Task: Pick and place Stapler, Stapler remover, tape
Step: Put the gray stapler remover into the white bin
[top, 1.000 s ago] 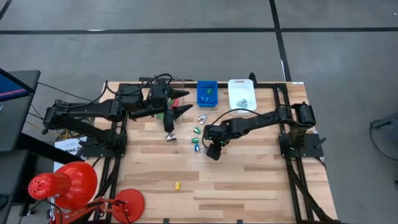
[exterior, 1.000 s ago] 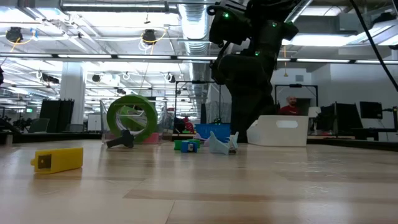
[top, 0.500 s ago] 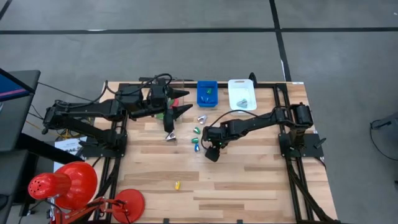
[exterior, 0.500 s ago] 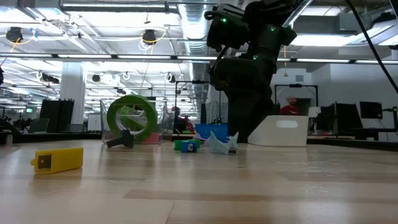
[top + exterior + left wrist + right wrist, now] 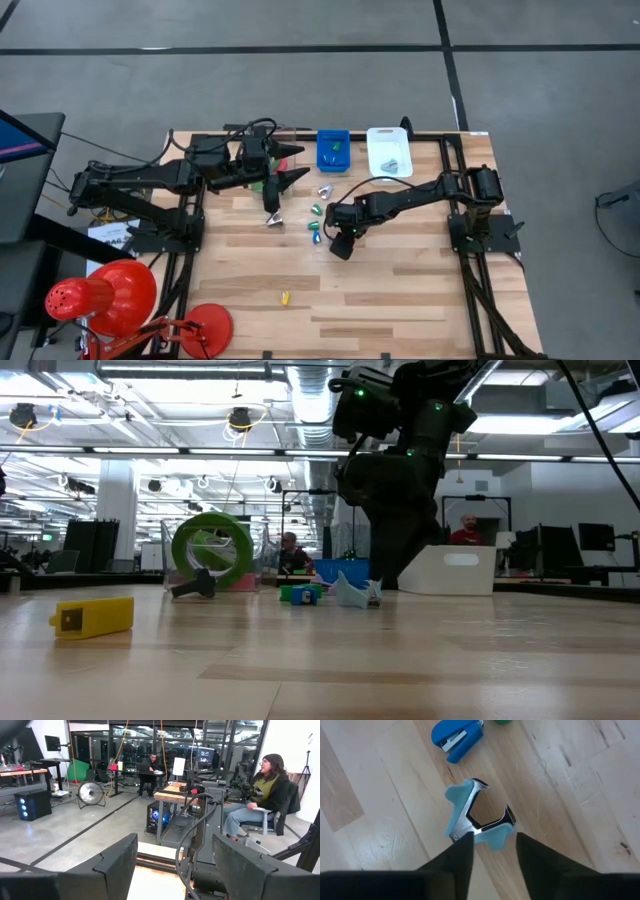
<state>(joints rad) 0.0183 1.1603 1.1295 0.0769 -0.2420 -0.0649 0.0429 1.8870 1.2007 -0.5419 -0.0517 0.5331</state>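
Observation:
A light-blue and silver staple remover (image 5: 476,817) lies flat on the wood, with a blue stapler (image 5: 457,737) just beyond it. My right gripper (image 5: 492,851) is open and hangs over the remover's near end, one finger to each side. In the low view the remover (image 5: 355,592) sits at the foot of the right arm (image 5: 392,490). A green tape roll (image 5: 210,550) stands on edge farther left. My left gripper (image 5: 290,165) is open and held off the table near the far left, above the tape rolls (image 5: 260,186).
Small staplers (image 5: 315,208) and a silver item (image 5: 275,220) lie mid-table, and a yellow item (image 5: 285,297) lies nearer the front. A blue bin (image 5: 333,150) and a white bin (image 5: 388,150) stand at the far edge. People sit in the room beyond.
My right gripper has shifted a little toward the table's left, over the staple remover, then held still. The things on the table have not moved.

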